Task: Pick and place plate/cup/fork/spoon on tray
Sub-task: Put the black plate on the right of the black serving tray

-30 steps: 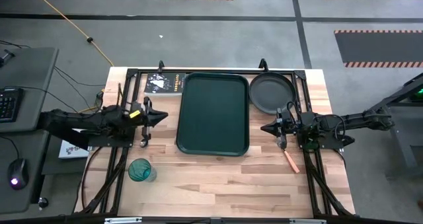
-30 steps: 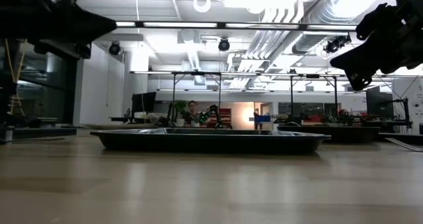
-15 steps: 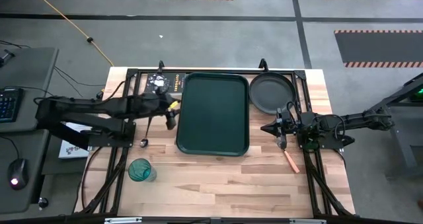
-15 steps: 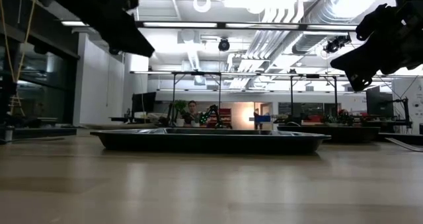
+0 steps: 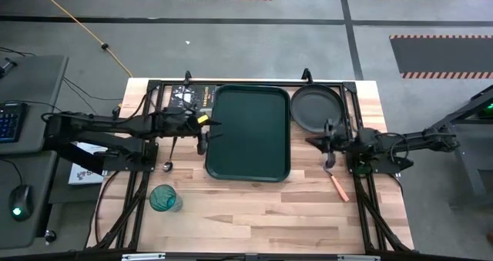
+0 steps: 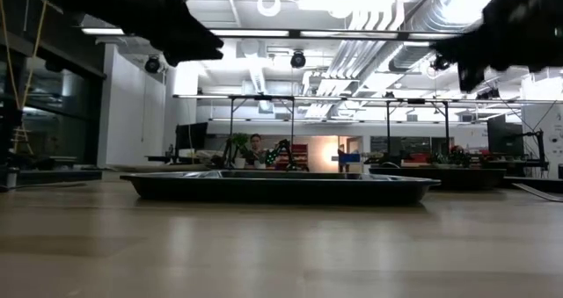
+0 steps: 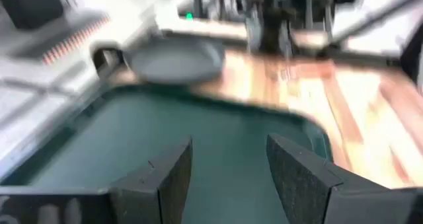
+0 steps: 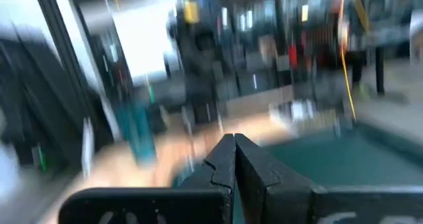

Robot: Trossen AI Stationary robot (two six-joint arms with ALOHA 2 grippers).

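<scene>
- The tray (image 5: 248,132) lies empty at the table's middle, in reach of both arms, so it looks set as the shared target.
- The plate (image 5: 316,108) sits just right of the tray's far corner, not yet moved.
- The cup (image 5: 162,198) stands upright near the front left, well apart from the tray.
- The fork (image 5: 337,184) lies right of the tray, close under the right arm.
- The spoon (image 5: 169,155) lies left of the tray.
- The left gripper (image 7: 228,159) hangs over the tray's left edge, fingers spread and empty.
- The right gripper (image 8: 233,151) hovers right of the tray between plate and fork, fingers pressed together on nothing.
</scene>
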